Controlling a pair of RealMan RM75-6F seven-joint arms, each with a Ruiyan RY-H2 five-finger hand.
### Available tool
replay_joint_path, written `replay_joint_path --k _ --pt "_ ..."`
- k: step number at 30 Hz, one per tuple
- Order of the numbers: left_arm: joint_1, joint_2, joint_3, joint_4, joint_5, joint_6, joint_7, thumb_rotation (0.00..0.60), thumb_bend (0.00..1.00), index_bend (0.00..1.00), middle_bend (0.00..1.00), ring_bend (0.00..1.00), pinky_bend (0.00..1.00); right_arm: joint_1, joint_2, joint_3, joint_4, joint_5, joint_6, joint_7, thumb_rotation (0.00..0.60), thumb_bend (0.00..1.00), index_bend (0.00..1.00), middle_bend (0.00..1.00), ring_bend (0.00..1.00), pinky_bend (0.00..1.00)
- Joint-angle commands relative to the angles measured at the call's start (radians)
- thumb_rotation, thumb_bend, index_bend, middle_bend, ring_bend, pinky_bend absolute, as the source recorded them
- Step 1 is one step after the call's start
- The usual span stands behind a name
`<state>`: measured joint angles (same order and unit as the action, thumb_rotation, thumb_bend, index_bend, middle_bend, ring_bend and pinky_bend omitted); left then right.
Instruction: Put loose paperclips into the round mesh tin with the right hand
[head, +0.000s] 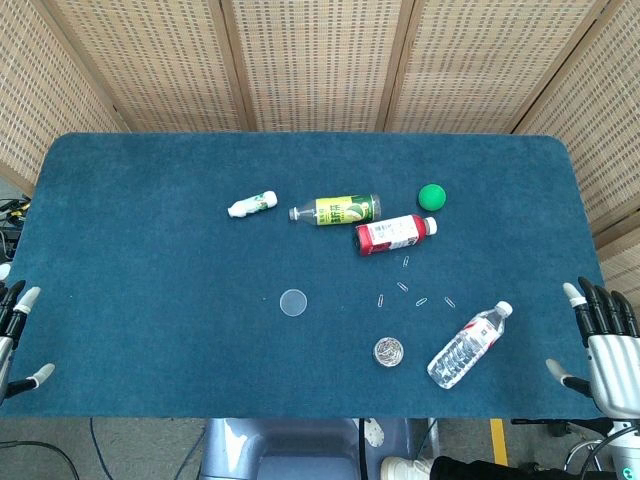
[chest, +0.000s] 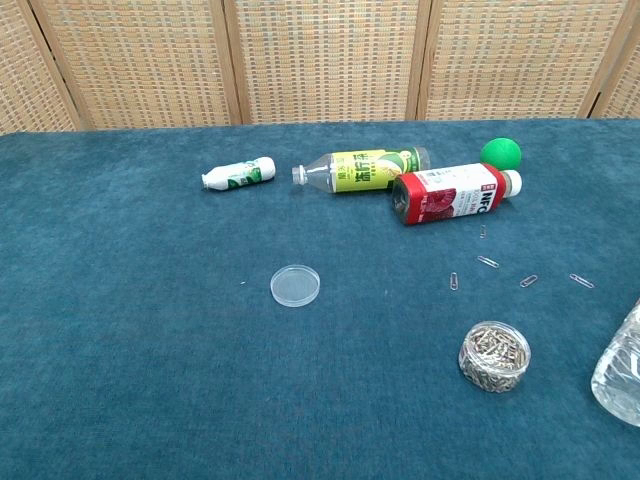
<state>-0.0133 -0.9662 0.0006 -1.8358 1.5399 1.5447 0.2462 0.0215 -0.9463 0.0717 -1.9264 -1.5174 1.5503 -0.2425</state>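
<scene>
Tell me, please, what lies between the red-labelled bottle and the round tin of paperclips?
Loose paperclips scattered on the cloth between red-labelled bottle and tin; both views show it.

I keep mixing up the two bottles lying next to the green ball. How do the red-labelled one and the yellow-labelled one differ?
The red-labelled bottle looks thicker, with a white cap; the yellow-labelled bottle looks slimmer, and its open-looking neck shows no cap. The red one's cap end points right, toward the green ball; the yellow one's neck points left. The red one lies nearer the loose paperclips. Both lie on their sides, close together.
</scene>
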Motion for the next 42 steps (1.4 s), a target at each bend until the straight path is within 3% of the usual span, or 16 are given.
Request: replay_joint_path --k 1,7,10,15,18,21,28,42 --pt "0.000 0.000 0.001 0.000 0.000 -0.001 0.000 0.600 0.05 0.00 0.00 0.00 0.00 0.001 0.000 -0.001 0.001 0.000 -0.003 0.002 0.600 0.00 0.03 0.00 0.00 0.00" --pt "-0.001 -0.006 0.002 0.000 0.002 -0.005 0.012 0.600 0.05 0.00 0.00 0.00 0.00 0.028 -0.011 0.005 0.030 -0.013 -0.034 0.016 0.600 0.00 0.05 0.00 0.00 0.00" --pt "-0.008 -0.013 -0.005 0.002 -0.007 -0.013 0.026 0.600 0.05 0.00 0.00 0.00 0.00 0.091 -0.016 0.030 0.080 -0.050 -0.086 0.022 0.600 0.00 0.09 0.00 0.00 0.00" --pt "-0.021 -0.026 -0.020 0.003 -0.029 -0.025 0.044 0.600 0.05 0.00 0.00 0.00 0.00 0.258 -0.033 0.080 0.174 -0.103 -0.258 0.071 0.600 0.00 0.15 0.00 0.00 0.00" --pt "-0.027 -0.031 -0.026 0.003 -0.047 -0.037 0.055 0.600 0.05 0.00 0.00 0.00 0.00 0.363 -0.062 0.097 0.249 -0.113 -0.383 0.108 0.600 0.02 0.24 0.00 0.00 0.00" --pt "-0.031 -0.036 -0.030 0.008 -0.065 -0.045 0.061 0.600 0.05 0.00 0.00 0.00 0.00 0.433 -0.100 0.096 0.316 -0.115 -0.470 0.126 0.600 0.11 0.34 0.00 0.00 0.00" --pt "-0.043 -0.048 -0.037 0.022 -0.101 -0.071 0.072 0.600 0.05 0.00 0.00 0.00 0.00 0.564 -0.217 0.091 0.401 -0.024 -0.675 0.211 0.600 0.27 0.38 0.00 0.00 0.00" --pt "-0.059 -0.066 -0.039 0.030 -0.141 -0.097 0.104 0.600 0.05 0.00 0.00 0.00 0.00 0.644 -0.416 0.041 0.585 0.079 -0.794 0.179 0.600 0.33 0.42 0.00 0.00 0.00"
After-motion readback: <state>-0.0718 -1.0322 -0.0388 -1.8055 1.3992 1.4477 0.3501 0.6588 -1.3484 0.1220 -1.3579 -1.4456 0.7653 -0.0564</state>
